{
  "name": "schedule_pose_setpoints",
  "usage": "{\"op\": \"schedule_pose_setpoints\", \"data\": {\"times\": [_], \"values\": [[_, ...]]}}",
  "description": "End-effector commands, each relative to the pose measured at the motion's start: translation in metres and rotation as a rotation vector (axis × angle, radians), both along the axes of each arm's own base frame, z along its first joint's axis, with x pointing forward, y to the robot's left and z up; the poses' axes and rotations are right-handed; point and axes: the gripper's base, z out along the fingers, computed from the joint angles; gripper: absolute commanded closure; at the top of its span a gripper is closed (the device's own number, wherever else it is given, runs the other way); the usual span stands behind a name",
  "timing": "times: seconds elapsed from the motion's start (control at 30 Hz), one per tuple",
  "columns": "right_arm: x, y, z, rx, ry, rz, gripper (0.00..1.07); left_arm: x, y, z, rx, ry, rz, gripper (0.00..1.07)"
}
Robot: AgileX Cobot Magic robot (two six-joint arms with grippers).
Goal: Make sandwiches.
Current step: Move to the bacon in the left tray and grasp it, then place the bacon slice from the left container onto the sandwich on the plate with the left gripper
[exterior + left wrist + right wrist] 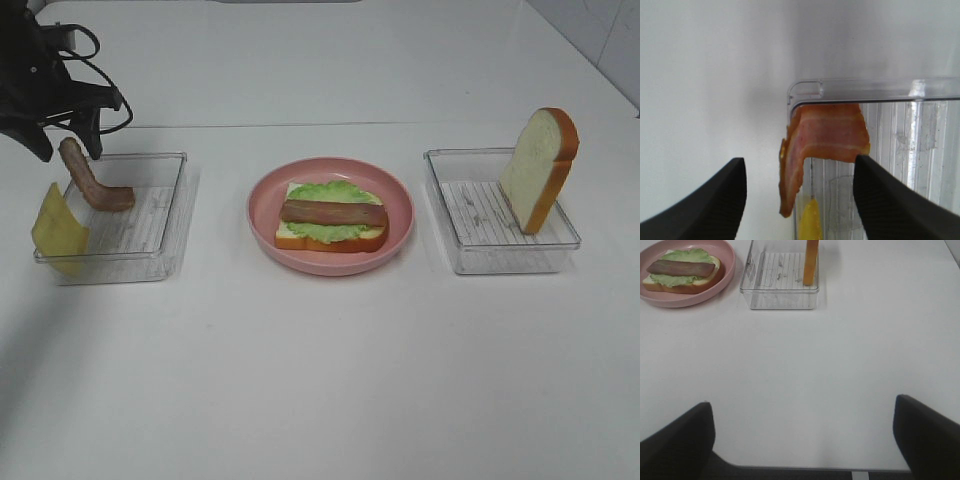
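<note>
Sandwich (331,222), half-built on the pink plate (400,190) at the table's middle, lacks upper layers; left claw (800,165), jaws apart, straddles a bacon strip (827,132) propped in the left-edge tray (150,262), presumably to grasp it; right claw (801,407) hangs open.

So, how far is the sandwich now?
Done: bottom bread, lettuce and a first bacon strip lie on the pink plate. In hand: the left gripper, jaws open, hovers at the second bacon strip hanging over the left tray's edge. Left: that bacon, the cheese slice beside it, and the bread slice standing in the right tray.
</note>
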Motion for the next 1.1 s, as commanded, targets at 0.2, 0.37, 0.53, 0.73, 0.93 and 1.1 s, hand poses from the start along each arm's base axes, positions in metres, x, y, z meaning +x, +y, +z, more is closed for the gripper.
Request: {"op": "schedule_pose_setpoints", "data": {"times": [0.2,0.37,0.53,0.73,0.93,1.1], "values": [[-0.003,0.000,0.000,-0.004,-0.033,0.003,0.13,0.002,-0.002,-0.010,0.000,0.008,-0.004,0.53],[-0.003,0.000,0.000,-0.004,-0.033,0.003,0.13,0.003,-0.002,-0.012,0.000,0.004,-0.004,0.72],[-0.003,0.000,0.000,-0.004,-0.033,0.003,0.13,0.003,-0.002,-0.012,0.003,0.002,-0.015,0.92],[-0.003,0.000,0.000,-0.004,-0.033,0.003,0.13,0.004,-0.002,-0.012,0.008,-0.003,-0.039,1.07],[-0.003,0.000,0.000,-0.004,-0.033,0.003,0.13,0.003,-0.006,0.001,-0.005,0.013,-0.042,1.07],[-0.003,0.000,0.000,-0.004,-0.033,0.003,0.13,0.005,-0.018,0.027,-0.026,-0.020,-0.062,1.07]]}}
